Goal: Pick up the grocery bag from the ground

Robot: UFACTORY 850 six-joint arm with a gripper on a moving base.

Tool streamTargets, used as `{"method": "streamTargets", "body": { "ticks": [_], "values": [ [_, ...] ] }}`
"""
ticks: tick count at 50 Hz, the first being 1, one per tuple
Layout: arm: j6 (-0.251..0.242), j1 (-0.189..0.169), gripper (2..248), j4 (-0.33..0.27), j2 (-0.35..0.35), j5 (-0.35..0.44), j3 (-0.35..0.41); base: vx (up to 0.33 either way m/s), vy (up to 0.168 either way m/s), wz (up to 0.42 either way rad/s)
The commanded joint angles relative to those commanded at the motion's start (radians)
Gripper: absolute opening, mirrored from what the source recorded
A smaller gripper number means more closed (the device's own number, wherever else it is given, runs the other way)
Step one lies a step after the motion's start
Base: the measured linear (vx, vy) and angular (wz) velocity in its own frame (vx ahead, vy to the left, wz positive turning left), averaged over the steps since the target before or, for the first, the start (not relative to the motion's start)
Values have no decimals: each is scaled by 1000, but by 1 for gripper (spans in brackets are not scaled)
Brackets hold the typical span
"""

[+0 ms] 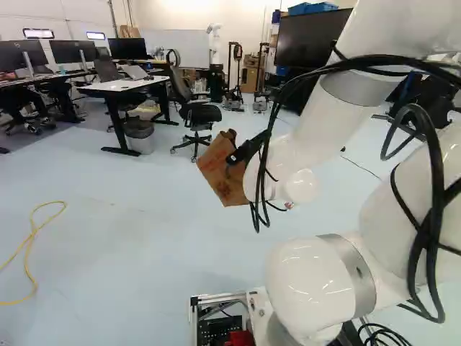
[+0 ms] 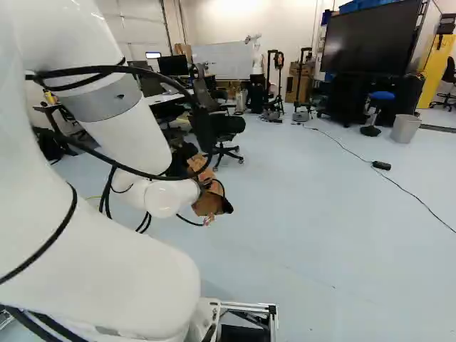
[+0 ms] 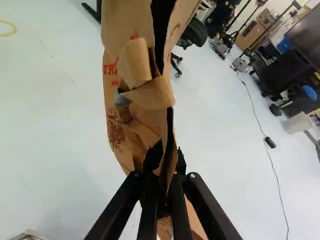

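At the end of my arm [image 1: 310,133], the claw [image 3: 167,156] is clenched on the grocery bag [image 1: 218,173], brown paper pinched between its two fingers. The bag hangs tilted out ahead of me and looks clear of the floor [image 1: 130,231], so I judge the pick-up nearly done; what's left is a steady lift. I should raise it slowly and straight, without squeezing harder or twisting the wrist, since the creased paper could tear or slip. I can't tell whether anything is inside, so I'd let any swing die out before driving. Farther out stands the office chair [image 1: 200,114]; I'd lift before reaching any nearer to it.
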Motion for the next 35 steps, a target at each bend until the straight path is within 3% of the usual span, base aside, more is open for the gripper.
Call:
{"method": "streamTargets", "body": {
  "ticks": [17,35],
  "values": [
    [151,-11,24,14,21,71,12,0,0,0],
    [273,-19,24,26,38,128,21,0,0,0]
  ]
}}
